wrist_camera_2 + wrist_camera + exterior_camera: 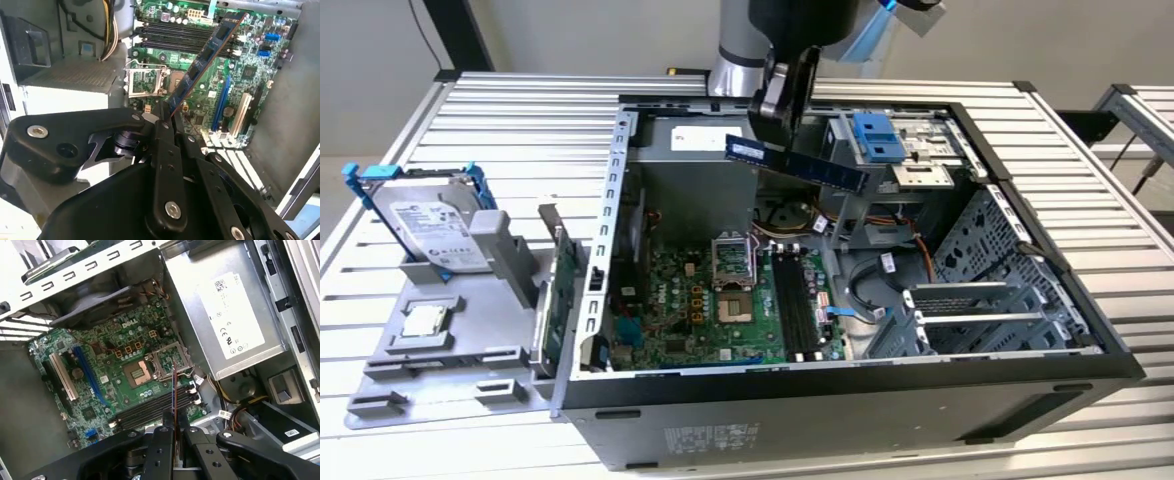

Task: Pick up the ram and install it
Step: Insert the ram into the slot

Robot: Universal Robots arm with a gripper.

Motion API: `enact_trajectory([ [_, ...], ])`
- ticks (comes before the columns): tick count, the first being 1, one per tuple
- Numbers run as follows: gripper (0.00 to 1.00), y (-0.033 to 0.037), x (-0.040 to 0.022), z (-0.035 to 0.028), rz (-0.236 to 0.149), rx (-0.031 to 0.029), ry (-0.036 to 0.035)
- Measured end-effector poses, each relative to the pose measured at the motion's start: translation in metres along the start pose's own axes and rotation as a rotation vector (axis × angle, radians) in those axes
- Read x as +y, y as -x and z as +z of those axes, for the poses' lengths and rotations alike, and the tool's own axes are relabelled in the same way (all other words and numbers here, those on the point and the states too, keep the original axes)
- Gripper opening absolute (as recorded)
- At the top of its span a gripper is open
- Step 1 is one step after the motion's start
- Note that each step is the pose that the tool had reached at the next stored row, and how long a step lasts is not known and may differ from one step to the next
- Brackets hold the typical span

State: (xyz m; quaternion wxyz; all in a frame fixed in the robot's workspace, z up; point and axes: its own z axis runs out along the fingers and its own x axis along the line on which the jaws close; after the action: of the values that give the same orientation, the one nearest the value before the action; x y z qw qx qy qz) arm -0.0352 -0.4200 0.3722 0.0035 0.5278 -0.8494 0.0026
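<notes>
The ram, a slim dark blue stick, hangs tilted in the air over the open computer case. My gripper is shut on it part-way along, at the case's far side. In the second wrist view the ram runs out from my gripper over the green motherboard. In the first wrist view the ram is a thin strip edge-on above my gripper. The black memory slots lie below, well apart from it.
The processor socket sits beside the slots, and the silver power supply is at the case's far wall. Cables and drive cages fill the exterior view's right. Outside at the left stand a hard drive, a small silver chip and a green board.
</notes>
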Motion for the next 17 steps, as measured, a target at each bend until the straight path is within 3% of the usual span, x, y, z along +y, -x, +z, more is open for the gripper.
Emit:
enact_trajectory([
  [17, 0.0, -0.0001, -0.0001, 0.0, 0.203, -0.0001, 0.0008],
])
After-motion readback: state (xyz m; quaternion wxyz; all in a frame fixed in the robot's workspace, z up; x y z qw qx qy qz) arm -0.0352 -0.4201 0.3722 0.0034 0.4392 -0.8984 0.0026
